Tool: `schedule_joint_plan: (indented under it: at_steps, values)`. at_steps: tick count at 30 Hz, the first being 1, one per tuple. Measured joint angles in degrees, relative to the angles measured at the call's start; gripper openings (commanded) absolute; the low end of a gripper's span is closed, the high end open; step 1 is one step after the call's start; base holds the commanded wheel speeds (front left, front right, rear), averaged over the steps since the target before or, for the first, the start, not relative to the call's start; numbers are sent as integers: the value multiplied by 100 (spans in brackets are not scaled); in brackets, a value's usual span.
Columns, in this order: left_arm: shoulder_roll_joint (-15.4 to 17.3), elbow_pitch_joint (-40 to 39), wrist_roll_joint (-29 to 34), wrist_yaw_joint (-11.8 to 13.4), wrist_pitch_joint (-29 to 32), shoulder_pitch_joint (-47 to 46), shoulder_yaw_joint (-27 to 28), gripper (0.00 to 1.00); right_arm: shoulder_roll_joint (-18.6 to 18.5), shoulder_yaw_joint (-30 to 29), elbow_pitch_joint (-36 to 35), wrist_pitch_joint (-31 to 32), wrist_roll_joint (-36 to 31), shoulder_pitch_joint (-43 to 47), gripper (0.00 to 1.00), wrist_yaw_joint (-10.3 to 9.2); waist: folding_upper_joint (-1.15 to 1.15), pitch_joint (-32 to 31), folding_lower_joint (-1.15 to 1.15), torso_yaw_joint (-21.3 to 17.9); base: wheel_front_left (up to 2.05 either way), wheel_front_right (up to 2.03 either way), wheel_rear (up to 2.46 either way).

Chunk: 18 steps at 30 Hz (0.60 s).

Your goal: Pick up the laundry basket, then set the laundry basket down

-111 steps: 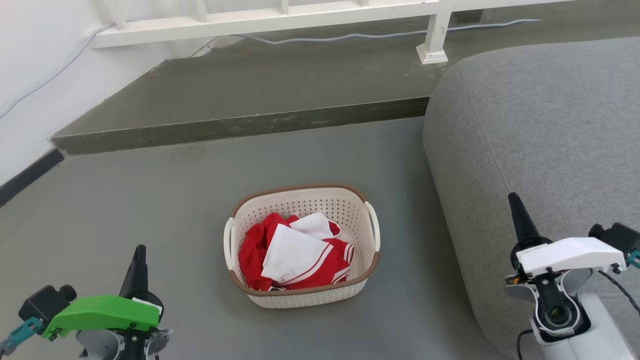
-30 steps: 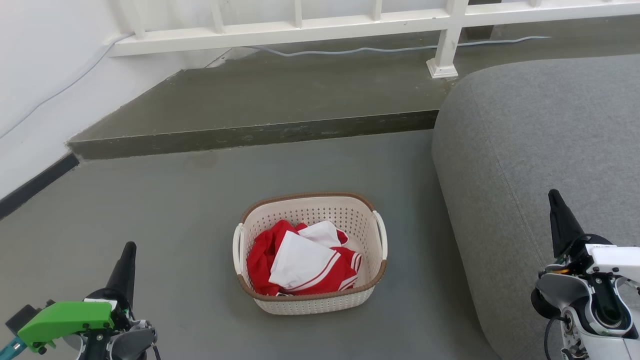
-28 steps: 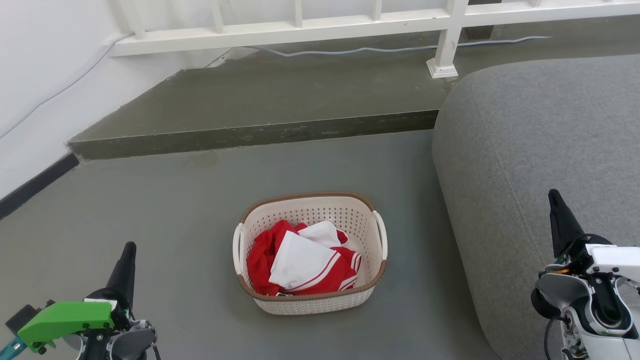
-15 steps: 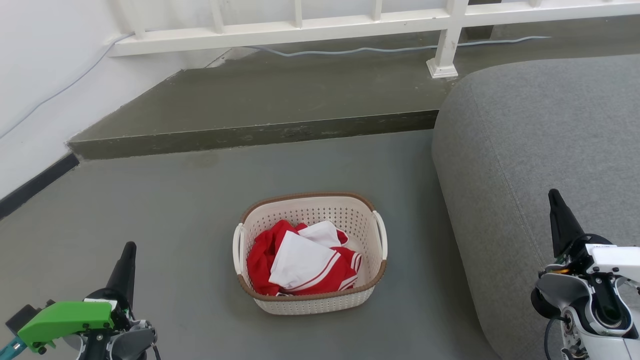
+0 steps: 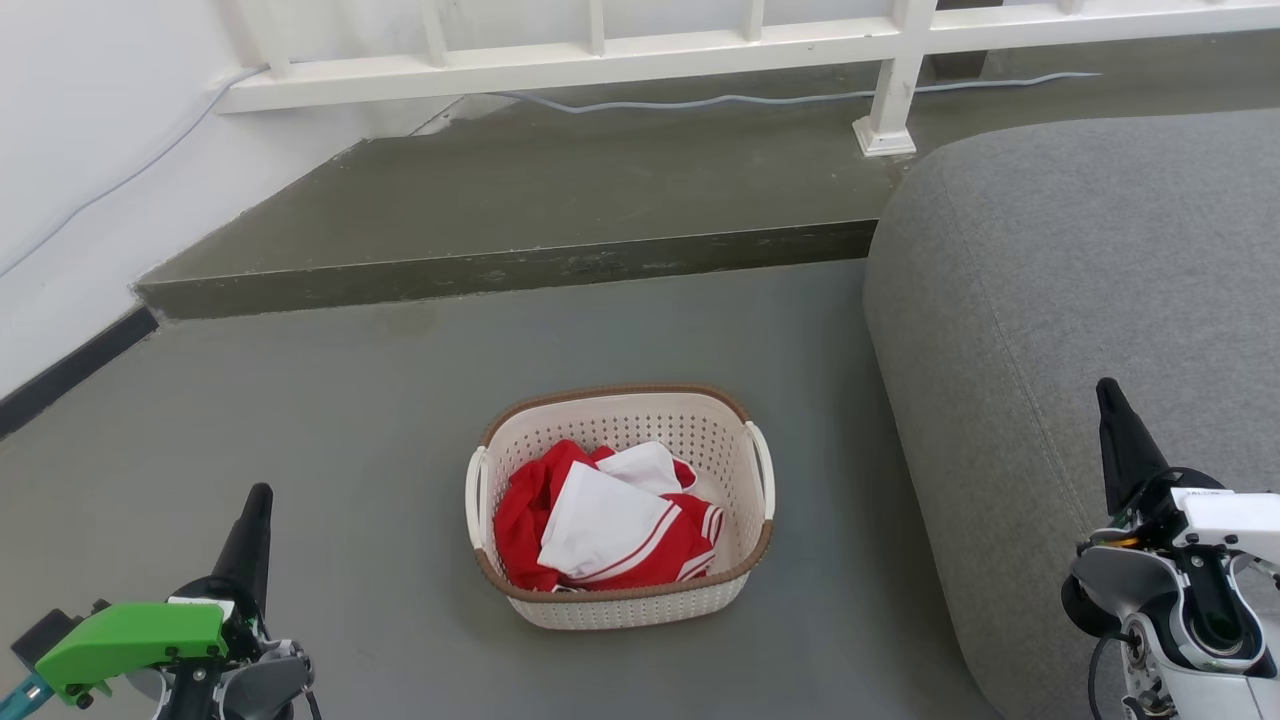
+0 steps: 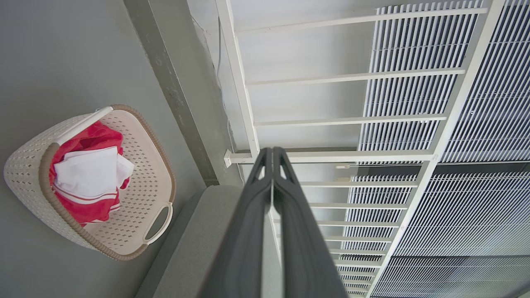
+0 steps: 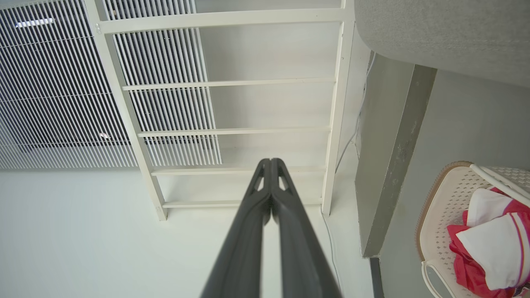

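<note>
Basket (image 5: 630, 608) stands upright on the floor (image 5: 350, 420), ahead of our fingertips and between the two arms. It is off to the right of the left gripper (image 5: 258, 497) and off to the left of the right gripper (image 5: 1108, 392), well apart from both. Red and white clothes (image 5: 600, 520) lie heaped inside it. Its white handles (image 5: 474, 495) sit on its two sides, one toward each gripper, and nothing touches either.

In the left wrist view our left fingers (image 6: 248, 223) are pressed together along their length with nothing between them. The right fingers (image 7: 248, 231), in the right wrist view, are likewise closed on nothing. Both pairs point past the basket, not at it. The sofa (image 5: 1080, 300) lies under and beyond the right fingers.

As for progress, we judge that this scene fits two stages equally. The basket may be waiting on the floor for a lift, or it may be set down again with both grippers let go and clear of it. Nothing in how it lies settles which. We can say only that it is neither held nor raised now and rests steady on the floor.
</note>
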Motion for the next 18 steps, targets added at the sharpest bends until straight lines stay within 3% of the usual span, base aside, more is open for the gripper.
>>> schedule_joint_plan:
  at_steps: [18]
  values:
    - [0, -1, 0, 0, 0, 0, 0, 0, 2, -2, -2, 0, 0, 1, 0, 0, 0, 0, 0, 0, 0, 0, 0]
